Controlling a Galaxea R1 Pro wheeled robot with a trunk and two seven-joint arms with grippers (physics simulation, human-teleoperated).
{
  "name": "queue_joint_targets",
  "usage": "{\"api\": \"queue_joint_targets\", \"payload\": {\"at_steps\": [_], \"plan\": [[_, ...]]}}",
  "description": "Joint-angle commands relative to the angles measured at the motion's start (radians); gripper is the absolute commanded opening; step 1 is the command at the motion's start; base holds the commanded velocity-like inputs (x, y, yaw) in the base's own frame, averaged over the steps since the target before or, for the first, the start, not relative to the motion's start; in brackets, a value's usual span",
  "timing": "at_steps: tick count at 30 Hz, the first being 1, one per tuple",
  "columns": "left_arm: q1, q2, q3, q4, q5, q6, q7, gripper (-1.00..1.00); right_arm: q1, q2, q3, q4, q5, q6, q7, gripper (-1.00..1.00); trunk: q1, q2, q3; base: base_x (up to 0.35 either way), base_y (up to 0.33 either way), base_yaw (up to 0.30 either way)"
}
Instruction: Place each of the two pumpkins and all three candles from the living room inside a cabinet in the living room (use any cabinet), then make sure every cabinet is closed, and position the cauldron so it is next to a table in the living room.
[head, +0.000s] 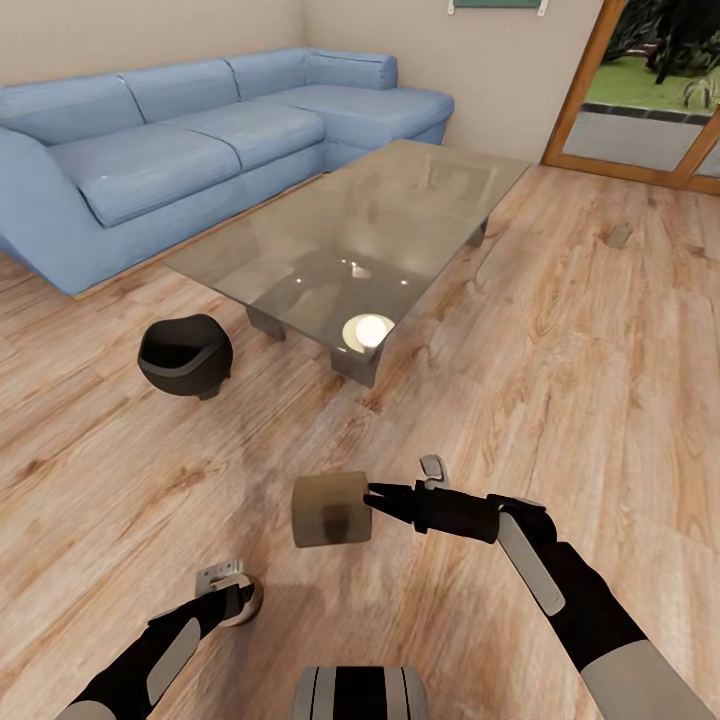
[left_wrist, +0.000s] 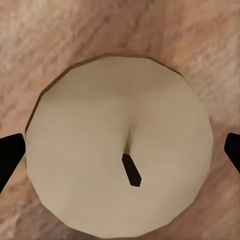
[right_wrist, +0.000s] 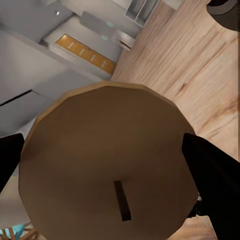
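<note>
My right gripper (head: 372, 497) is shut on a grey-beige candle (head: 331, 509), held on its side above the wooden floor; its wick end (right_wrist: 107, 165) sits between the two dark fingers (right_wrist: 210, 175). My left gripper (head: 236, 597) hangs low over a second candle (left_wrist: 120, 155) standing on the floor, open, with a finger (left_wrist: 9, 160) on either side of it. The black cauldron (head: 185, 355) stands on the floor by the near left corner of the glass-topped table (head: 400, 200). A pale round thing (head: 367, 331), possibly a candle, shows at the table's near corner.
A blue corner sofa (head: 180, 140) runs behind and left of the table. A wood-framed glass door (head: 650, 100) to the outside is at the back right. A small flat object (head: 620, 237) lies on the floor right of the table.
</note>
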Motion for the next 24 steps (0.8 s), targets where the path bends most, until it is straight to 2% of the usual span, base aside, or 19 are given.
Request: {"api": "queue_joint_targets", "payload": {"at_steps": [1,4,24], "plan": [[0.000,0.001,-0.007,-0.002,0.009,0.002,0.006,1.00,-0.001,-0.001,0.002,0.000,-0.010,0.008,-0.004,-1.00,0.000,0.000,-0.001,0.000,0.000,0.000],[0.000,0.001,-0.007,-0.002,0.009,0.003,0.007,1.00,-0.001,-0.001,0.002,-0.001,-0.010,0.008,-0.009,-1.00,0.001,-0.001,-0.012,0.000,0.000,0.000],[0.000,0.003,-0.001,-0.002,0.012,0.003,0.006,1.00,-0.001,-0.001,0.002,0.004,-0.009,0.005,-0.011,-1.00,0.001,-0.001,-0.012,0.000,0.000,0.000]]}}
